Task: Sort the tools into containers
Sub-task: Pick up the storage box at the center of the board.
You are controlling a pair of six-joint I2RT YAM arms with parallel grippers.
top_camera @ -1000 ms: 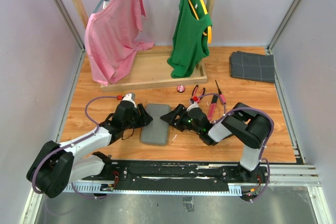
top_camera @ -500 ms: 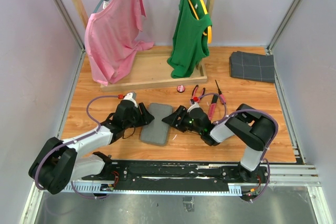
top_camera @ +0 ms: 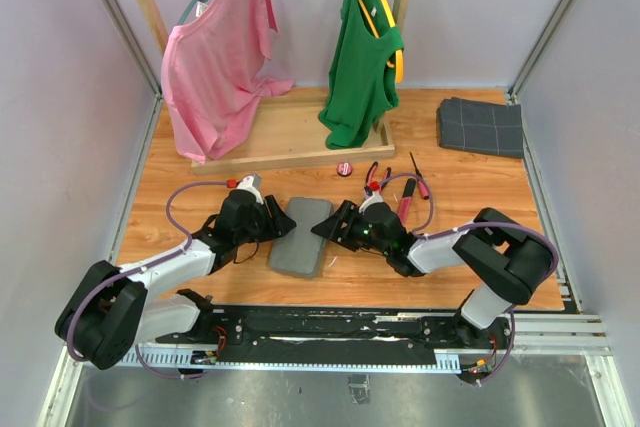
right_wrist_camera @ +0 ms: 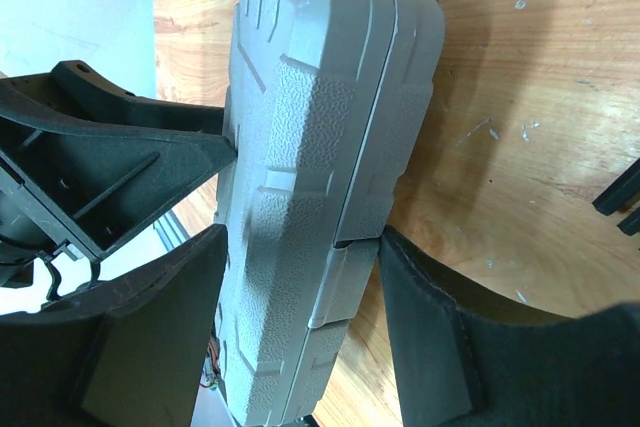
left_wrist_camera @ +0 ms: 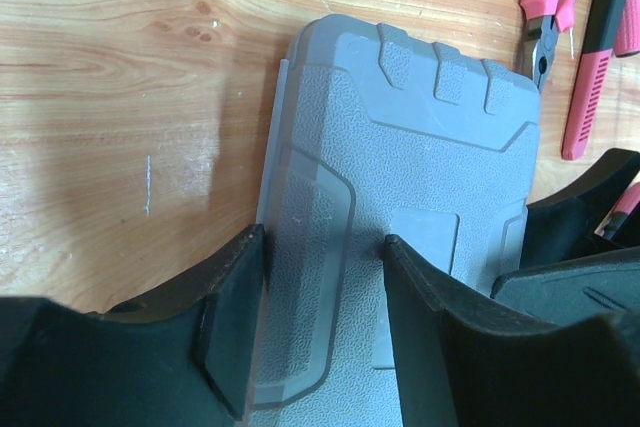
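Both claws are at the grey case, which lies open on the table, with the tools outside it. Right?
No. The grey case is shut, as the right wrist view shows: its halves meet at the seam. The left claw and right claw are at it, and the tools lie outside.

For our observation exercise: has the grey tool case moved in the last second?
Yes, slightly: the grey tool case has swung its far end right, toward the unmoved round red piece.

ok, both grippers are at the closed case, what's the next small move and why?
Probably ease the right gripper onto what looks like the latch and pry up, with the left gripper bracing. The case is shut, the tools lie outside, and both grippers sit open at opposite edges.
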